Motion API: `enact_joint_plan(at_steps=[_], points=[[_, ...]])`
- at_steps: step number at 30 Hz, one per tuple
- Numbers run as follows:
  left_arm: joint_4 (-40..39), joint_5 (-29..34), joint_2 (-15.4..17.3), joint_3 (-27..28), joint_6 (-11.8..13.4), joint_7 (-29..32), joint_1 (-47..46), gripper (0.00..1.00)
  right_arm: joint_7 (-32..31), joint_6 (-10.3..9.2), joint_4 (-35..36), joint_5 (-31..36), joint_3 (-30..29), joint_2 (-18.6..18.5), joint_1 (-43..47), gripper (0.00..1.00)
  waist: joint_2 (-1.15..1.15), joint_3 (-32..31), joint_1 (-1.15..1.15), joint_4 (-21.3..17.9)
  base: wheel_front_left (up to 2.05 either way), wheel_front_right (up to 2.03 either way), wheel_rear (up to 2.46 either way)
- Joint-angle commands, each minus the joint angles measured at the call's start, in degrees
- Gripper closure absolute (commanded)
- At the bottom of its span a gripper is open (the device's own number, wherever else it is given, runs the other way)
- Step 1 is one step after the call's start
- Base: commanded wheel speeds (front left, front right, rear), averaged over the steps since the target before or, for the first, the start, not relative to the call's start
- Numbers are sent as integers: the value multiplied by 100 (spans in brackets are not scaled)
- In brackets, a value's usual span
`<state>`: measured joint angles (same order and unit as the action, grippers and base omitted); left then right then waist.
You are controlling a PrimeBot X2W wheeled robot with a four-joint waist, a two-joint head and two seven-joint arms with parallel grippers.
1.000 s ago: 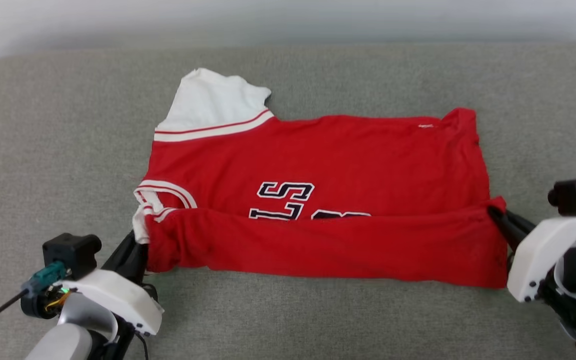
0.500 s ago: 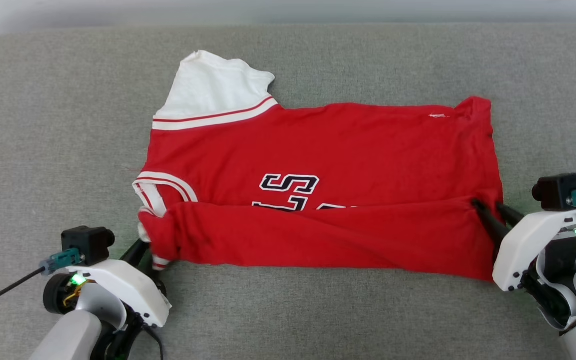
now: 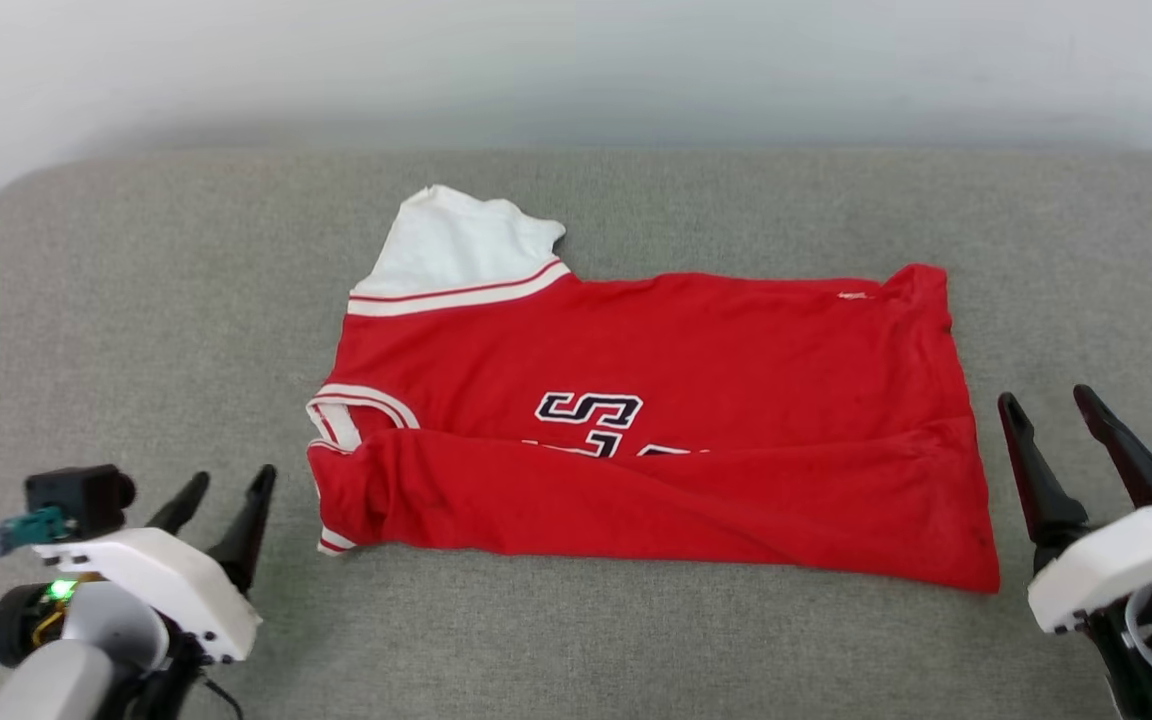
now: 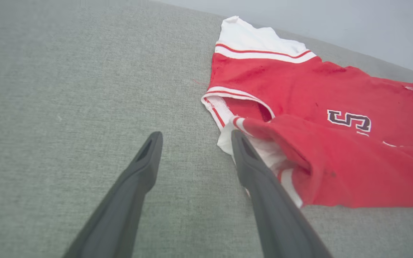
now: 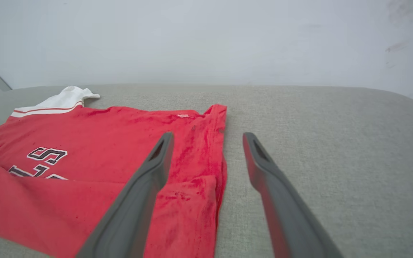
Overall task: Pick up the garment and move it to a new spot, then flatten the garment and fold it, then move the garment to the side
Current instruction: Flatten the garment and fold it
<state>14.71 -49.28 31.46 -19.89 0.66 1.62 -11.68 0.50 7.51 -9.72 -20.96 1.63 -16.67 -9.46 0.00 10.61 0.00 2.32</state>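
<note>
Garment lies lengthwise left-right, collar leftward, between left gripper and right gripper, both spread wide, empty

The shirt is folded over its black letters, hiding their bottom part, so they cannot be read.

We see our left gripper with its two dark fingers spread wide and empty over the grey fabric surface, and just to its right lies the garment, near edge folded over the black lettering, white sleeve at the far side.
</note>
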Motion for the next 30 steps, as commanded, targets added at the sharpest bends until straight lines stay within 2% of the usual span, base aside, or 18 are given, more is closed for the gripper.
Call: enact_joint_plan(at_steps=[1,7,13,18,22,30], points=[[-87,-60,78,57,42,70,69,0,25,-4,113,120,-88,62,129,0,0,-144,0,-30,0,0,0],[-806,-312,515,241,248,669,234,0,-114,-4,909,531,-407,401,668,0,0,-383,0,-189,0,0,0],[-1412,-589,935,45,319,1798,235,0,-382,-4,1589,723,-387,673,960,0,0,-383,0,-427,0,0,0],[-1466,-864,1108,-148,413,2673,121,0,-483,-4,1898,750,-283,813,1018,0,0,-191,0,-645,0,0,0],[-1284,-1014,1072,-180,520,2995,29,0,-511,-4,2001,780,-210,846,927,0,0,51,0,-801,0,0,0],[-529,-1385,644,-358,398,3354,-277,0,-495,-4,2021,781,-117,785,649,0,0,482,0,-925,0,0,0]])
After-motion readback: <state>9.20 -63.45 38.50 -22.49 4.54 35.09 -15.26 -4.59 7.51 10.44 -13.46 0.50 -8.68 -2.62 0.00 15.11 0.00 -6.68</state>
